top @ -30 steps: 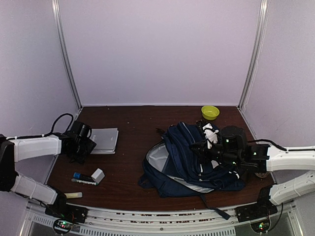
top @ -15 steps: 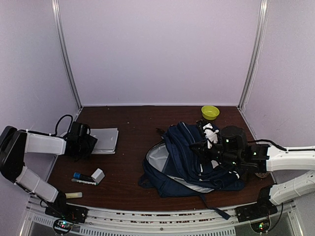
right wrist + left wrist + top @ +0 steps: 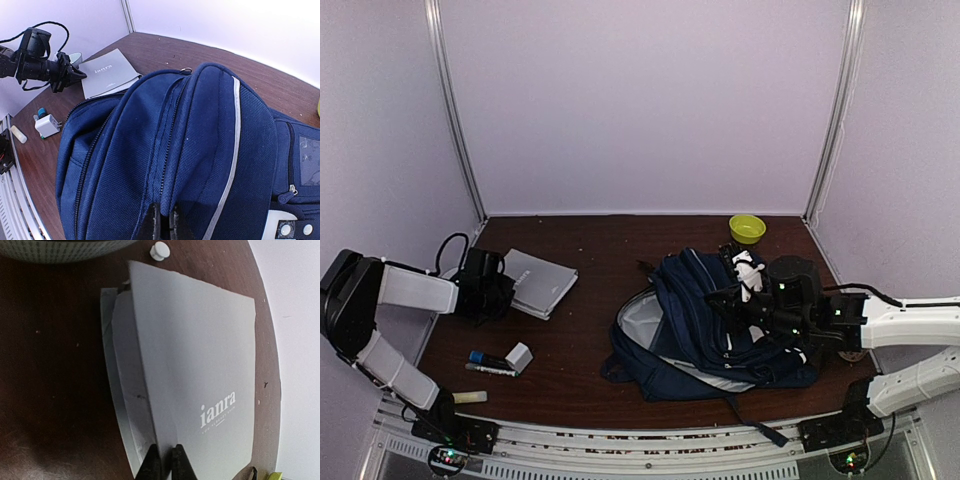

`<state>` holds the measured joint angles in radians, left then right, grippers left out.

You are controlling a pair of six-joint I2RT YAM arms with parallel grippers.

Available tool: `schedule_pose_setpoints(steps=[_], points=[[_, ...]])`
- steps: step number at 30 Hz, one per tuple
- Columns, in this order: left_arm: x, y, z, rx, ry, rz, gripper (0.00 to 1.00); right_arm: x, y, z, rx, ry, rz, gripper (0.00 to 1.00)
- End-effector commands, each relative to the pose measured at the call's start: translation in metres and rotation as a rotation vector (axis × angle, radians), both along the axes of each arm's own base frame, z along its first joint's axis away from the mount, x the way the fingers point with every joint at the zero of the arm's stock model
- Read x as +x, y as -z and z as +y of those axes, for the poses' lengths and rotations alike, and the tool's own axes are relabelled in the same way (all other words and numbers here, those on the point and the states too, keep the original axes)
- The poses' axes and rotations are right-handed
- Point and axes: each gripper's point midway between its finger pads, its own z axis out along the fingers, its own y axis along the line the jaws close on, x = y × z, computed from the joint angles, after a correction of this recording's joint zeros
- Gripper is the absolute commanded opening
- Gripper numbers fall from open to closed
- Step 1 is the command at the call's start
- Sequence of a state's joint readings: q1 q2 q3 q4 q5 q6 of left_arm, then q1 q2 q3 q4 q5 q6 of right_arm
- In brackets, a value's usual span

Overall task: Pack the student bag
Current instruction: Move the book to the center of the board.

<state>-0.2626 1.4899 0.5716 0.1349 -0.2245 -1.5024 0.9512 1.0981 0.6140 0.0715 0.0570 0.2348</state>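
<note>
On the dark tabletop [image 3: 590, 250] the bag [image 3: 695, 300] lies right of centre, its top toward 12 o'clock and its grey-lined mouth [image 3: 638, 322] gaping toward 9 o'clock. The right arm [image 3: 910, 322] reaches in from 3 o'clock, and its jaws are pressed together on a fold of the navy fabric on the bag's upper side, which seems to hold the mouth open. The left arm [image 3: 415, 290] is on the far side at 9 o'clock, well apart from the bag. Its jaws pinch the near edge of a grey notebook [image 3: 542, 282], with loose pages sagging under the cover in the wrist view. From those jaws the notebook's long axis runs toward about 4 o'clock, roughly at the bag's mouth. The left arm is therefore the nearer one for carrying it, and the move looks like a straight sweep toward 3 o'clock across bare wood. The risk is the sagging pages catching the zipper edge.
</note>
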Motion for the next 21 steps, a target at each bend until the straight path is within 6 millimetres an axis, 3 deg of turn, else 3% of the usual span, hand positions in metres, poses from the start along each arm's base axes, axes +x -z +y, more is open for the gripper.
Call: schedule_pose_setpoints(steps=[1, 12, 21], points=[[-0.003, 0.009, -0.003, 0.011, 0.052, 0.021, 0.00, 0.019, -0.010, -0.015, 0.002, 0.104, -0.057, 0.00], [-0.006, 0.005, -0.031, 0.043, 0.300, 0.067, 0.00, 0.019, -0.010, -0.014, 0.002, 0.103, -0.056, 0.00], [-0.015, -0.007, -0.059, 0.150, 0.641, 0.123, 0.00, 0.019, -0.009, -0.014, -0.001, 0.103, -0.054, 0.00]])
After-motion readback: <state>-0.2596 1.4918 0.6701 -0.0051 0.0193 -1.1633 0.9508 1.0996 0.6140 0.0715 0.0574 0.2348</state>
